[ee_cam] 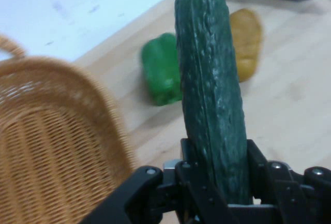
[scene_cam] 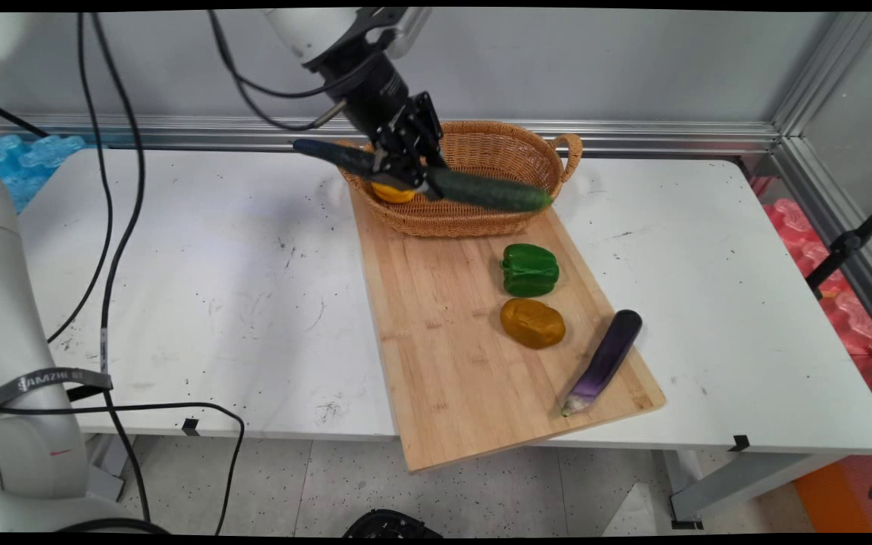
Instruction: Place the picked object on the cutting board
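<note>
The gripper (scene_cam: 409, 170) was clamped around a cucumber (ee_cam: 212, 94) near its middle, over the wicker basket (scene_cam: 496, 151). It looked stiff, fairly light and a bit slick, so mid-length seemed the right spot.

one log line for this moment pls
gripper: shut on cucumber, held level above basket's near rim | orange item in basket | cutting board: green pepper, potato, eggplant

The basket (scene_cam: 481, 182) sits at the board's (scene_cam: 436, 341) far end; pepper (scene_cam: 529, 269), potato (scene_cam: 533, 323) and eggplant (scene_cam: 604, 360) lie nearer.
</note>
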`<move>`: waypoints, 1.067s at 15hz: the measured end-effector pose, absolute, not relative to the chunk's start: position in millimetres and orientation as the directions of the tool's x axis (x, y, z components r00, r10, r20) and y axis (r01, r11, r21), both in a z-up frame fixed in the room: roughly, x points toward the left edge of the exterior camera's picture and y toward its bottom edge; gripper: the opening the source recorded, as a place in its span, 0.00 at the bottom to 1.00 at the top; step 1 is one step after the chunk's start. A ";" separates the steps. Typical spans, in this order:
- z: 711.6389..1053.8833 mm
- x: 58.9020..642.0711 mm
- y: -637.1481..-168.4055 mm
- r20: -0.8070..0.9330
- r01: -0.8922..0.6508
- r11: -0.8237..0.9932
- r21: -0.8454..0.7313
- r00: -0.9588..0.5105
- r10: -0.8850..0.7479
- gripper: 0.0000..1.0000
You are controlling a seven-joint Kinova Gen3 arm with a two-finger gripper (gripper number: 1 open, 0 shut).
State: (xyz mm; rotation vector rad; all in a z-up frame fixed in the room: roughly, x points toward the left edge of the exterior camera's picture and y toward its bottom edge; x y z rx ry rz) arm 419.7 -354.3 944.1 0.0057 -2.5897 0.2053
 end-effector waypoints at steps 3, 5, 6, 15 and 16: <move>937.9 415.6 -329.8 0.529 0.044 0.990 -0.135 -0.842 0.110 0.00; 930.1 411.1 -314.7 0.542 0.095 0.987 -0.126 -0.827 0.149 0.00; 925.6 408.4 -308.9 0.548 0.118 0.985 -0.123 -0.820 0.166 0.00; 877.2 385.7 -281.3 0.568 0.289 0.949 -0.130 -0.762 0.310 0.00; 870.0 383.2 -281.0 0.566 0.307 0.942 -0.134 -0.757 0.328 0.00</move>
